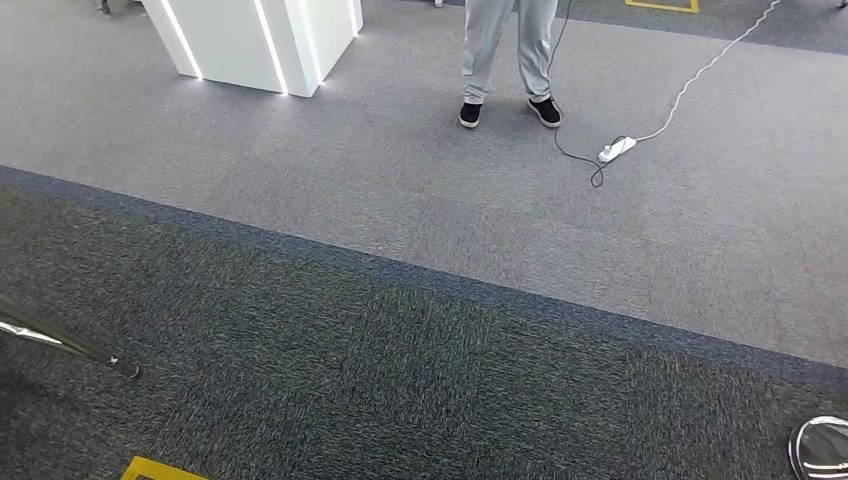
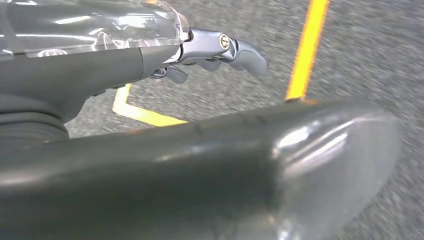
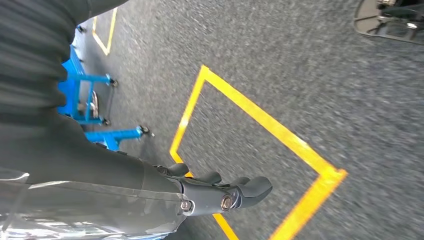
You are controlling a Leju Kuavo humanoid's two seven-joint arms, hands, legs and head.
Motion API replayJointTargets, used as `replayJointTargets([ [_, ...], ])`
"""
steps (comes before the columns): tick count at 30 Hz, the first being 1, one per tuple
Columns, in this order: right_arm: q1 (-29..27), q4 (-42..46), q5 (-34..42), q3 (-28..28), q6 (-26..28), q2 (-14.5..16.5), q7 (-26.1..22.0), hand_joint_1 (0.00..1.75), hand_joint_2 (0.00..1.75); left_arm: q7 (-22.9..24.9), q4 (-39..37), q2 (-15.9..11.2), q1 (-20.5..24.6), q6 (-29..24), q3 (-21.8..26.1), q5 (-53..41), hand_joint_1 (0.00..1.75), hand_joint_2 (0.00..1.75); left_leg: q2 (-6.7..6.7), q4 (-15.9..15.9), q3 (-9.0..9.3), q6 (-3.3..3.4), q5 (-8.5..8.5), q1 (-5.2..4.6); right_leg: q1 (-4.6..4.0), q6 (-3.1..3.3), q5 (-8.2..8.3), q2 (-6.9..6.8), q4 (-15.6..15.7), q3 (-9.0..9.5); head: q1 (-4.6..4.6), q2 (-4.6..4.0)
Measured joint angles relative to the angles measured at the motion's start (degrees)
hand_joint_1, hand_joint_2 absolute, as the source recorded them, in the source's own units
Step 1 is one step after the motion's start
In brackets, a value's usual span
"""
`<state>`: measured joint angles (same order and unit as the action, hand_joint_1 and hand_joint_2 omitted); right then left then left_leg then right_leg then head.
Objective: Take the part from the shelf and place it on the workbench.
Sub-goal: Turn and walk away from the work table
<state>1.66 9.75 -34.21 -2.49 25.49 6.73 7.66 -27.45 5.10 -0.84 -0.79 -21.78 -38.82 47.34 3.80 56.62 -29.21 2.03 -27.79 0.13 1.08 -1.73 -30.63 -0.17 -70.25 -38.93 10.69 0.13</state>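
My left hand [image 2: 210, 55] hangs over grey carpet in the left wrist view, fingers loosely stretched out, nothing in it. My right hand [image 3: 220, 192] hangs low over the carpet in the right wrist view. Its dark fingers [image 3: 252, 187] are slightly bent and apart, and it holds nothing. The head view looks down on grey carpet, with a round silver object at its lower right corner.
A person's legs [image 1: 510, 60] stand ahead beside a white lit column [image 1: 260, 40]. A white power strip [image 1: 617, 150] and its cable lie on the floor to the right. Yellow floor tape [image 3: 260, 120] marks a box near my right hand; a blue wheeled frame [image 3: 95, 100] stands beyond it.
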Motion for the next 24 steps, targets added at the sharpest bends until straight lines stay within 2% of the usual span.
replayJointTargets([
  [2, 0.1, 0.0, 0.8, 0.0, 0.5, -0.5, -0.2, 0.0, 1.75, 0.0, 0.0, 0.1, 0.6, 0.4, 0.0, -0.4, 0.0, 0.0, 1.27, 0.3, 0.23, -0.58, -0.46, -0.11, 0.03, 0.07, 2.91, -2.5, 7.6, 4.26, 0.01, 0.01],
  [3, 0.2, 0.0, 1.5, -0.1, 0.8, -0.8, -0.3, 0.0, 1.75, -0.1, 0.1, 0.2, 0.9, 1.0, -0.1, -0.8, 0.0, 0.0, 1.85, 0.5, 0.34, -0.94, -0.74, -0.22, -0.08, 0.35, 3.6, -3.4, 10.1, 5.61, 0.01, 0.01],
  [4, 0.3, 0.0, 2.2, -0.4, 1.2, -1.0, -0.5, 0.0, 1.75, -0.3, 0.2, 0.1, 1.2, 1.7, -0.2, -1.3, 0.0, 0.0, 2.39, 0.6, 0.47, -1.3, -0.97, -0.35, -0.22, 0.72, 3.74, -3.86, 11.3, 6.16, 0.01, 0.01],
  [6, 0.3, 0.1, 3.4, -1.2, 1.7, -1.6, -0.6, 0.0, 1.75, -0.7, 0.7, 0.1, 2.0, 3.2, -0.7, -2.1, 0.0, 0.0, 3.44, 0.6, 0.89, -1.93, -1.23, -0.32, -0.43, 1.52, 3.84, -2.65, 11.5, 6.02, 0.01, 0.01],
  [7, 0.3, 0.1, 3.8, -1.7, 1.9, -1.8, -0.7, 0.0, 1.75, -1.0, 0.9, 0.1, 2.5, 3.7, -1.0, -2.2, 0.0, 0.0, 3.08, 0.8, 1.01, -2.28, -1.51, -0.16, -0.39, 1.87, 3.98, -2.02, 11.7, 6.02, 0.01, 0.01],
  [9, 0.3, 0.1, 4.3, -2.4, 1.9, -2.3, -1.1, 0.0, 1.75, -1.4, 1.3, 0.0, 2.9, 4.1, -1.5, -2.3, 0.0, 0.0, 0.32, 3.6, 0.0, -2.85, -3.62, 0.23, -0.26, 2.57, 4.35, -0.83, 12.0, 6.01, 0.02, 0.01],
  [10, 0.4, 0.1, 4.5, -2.7, 1.8, -2.5, -1.5, 0.0, 1.75, -1.5, 1.4, 0.1, 2.9, 3.9, -1.6, -2.3, 0.0, 0.0, -1.45, 6.9, -1.46, -3.03, -5.55, 0.38, -0.27, 2.83, 4.47, -0.21, 12.0, 5.95, 0.02, 0.01],
  [11, 0.4, 0.1, 4.7, -2.9, 1.8, -2.7, -1.9, 0.0, 1.75, -1.4, 1.4, 0.2, 2.8, 3.4, -1.7, -2.4, 0.0, 0.0, -2.55, 11.0, -3.3, -3.1, -7.55, 0.45, -0.35, 3.03, 4.54, 0.51, 12.0, 5.86, 0.02, 0.01],
  [12, 0.4, 0.1, 4.9, -3.2, 1.7, -2.8, -2.5, 0.0, 1.75, -1.1, 1.5, 0.4, 2.8, 2.9, -1.8, -2.6, 0.0, 0.0, -3.0, 14.9, -5.12, -3.13, -9.0, 0.48, -0.47, 3.16, 4.59, 1.34, 12.0, 5.81, 0.02, 0.01],
  [13, 0.4, 0.1, 5.0, -3.5, 1.6, -2.9, -3.0, 0.0, 1.75, -0.6, 1.5, 0.5, 2.7, 2.3, -2.0, -2.9, 0.0, 0.0, -3.16, 17.3, -6.37, -3.1, -9.39, 0.49, -0.58, 3.22, 4.61, 2.24, 11.9, 5.81, 0.02, 0.01],
  [14, 0.4, 0.1, 5.0, -3.7, 1.6, -2.9, -3.4, 0.0, 1.75, 0.0, 1.5, 0.7, 2.7, 1.8, -2.1, -3.2, 0.0, 0.0, -3.25, 17.6, -6.69, -2.98, -8.56, 0.49, -0.66, 3.24, 4.62, 3.15, 11.9, 5.85, 0.02, 0.01],
  [16, 0.4, 0.1, 5.1, -4.0, 1.6, -2.9, -4.0, 0.0, 1.75, 1.2, 1.5, 1.0, 2.7, 1.2, -2.7, -4.0, 0.0, 0.0, -3.74, 12.9, -5.0, -2.57, -4.8, 0.48, -0.71, 3.22, 4.62, 4.75, 11.8, 5.98, 0.02, 0.01],
  [18, 0.4, 0.1, 5.1, -4.1, 1.7, -2.9, -4.3, 0.0, 1.75, 1.8, 1.5, 1.0, 2.7, 0.9, -3.1, -4.4, 0.0, 0.0, -4.23, 9.0, -3.46, -2.3, -2.44, 0.49, -0.72, 3.19, 4.63, 5.48, 11.7, 6.03, 0.02, 0.01],
  [20, 0.4, 0.1, 5.1, -4.2, 1.7, -2.9, -4.3, 0.0, 1.75, 1.9, 1.5, 1.0, 2.7, 0.9, -3.2, -4.5, 0.0, 0.0, -4.49, 8.1, -3.11, -2.25, -1.99, 0.49, -0.71, 3.18, 4.63, 5.6, 11.7, 6.03, 0.02, 0.01],
  [22, 0.4, 0.1, 5.2, -4.3, 1.9, -2.9, -4.5, 0.0, 1.75, 2.4, 1.5, 1.0, 2.7, 0.7, -3.4, -4.8, 0.0, 0.0, -6.39, 5.3, -2.08, -2.05, -0.97, 0.48, -0.69, 3.07, 4.66, 6.04, 11.6, 5.93, 0.02, 0.0],
  [24, 0.3, 0.1, 5.6, -4.9, 2.6, -2.9, -5.3, 0.0, 1.75, 4.2, 1.6, 1.3, 3.0, 0.3, -4.2, -5.2, 0.0, 0.0, -7.31, 2.0, -0.98, -1.41, -0.02, 0.39, -0.47, 2.06, 4.92, 7.32, 11.6, 5.39, 0.02, 0.0],
])
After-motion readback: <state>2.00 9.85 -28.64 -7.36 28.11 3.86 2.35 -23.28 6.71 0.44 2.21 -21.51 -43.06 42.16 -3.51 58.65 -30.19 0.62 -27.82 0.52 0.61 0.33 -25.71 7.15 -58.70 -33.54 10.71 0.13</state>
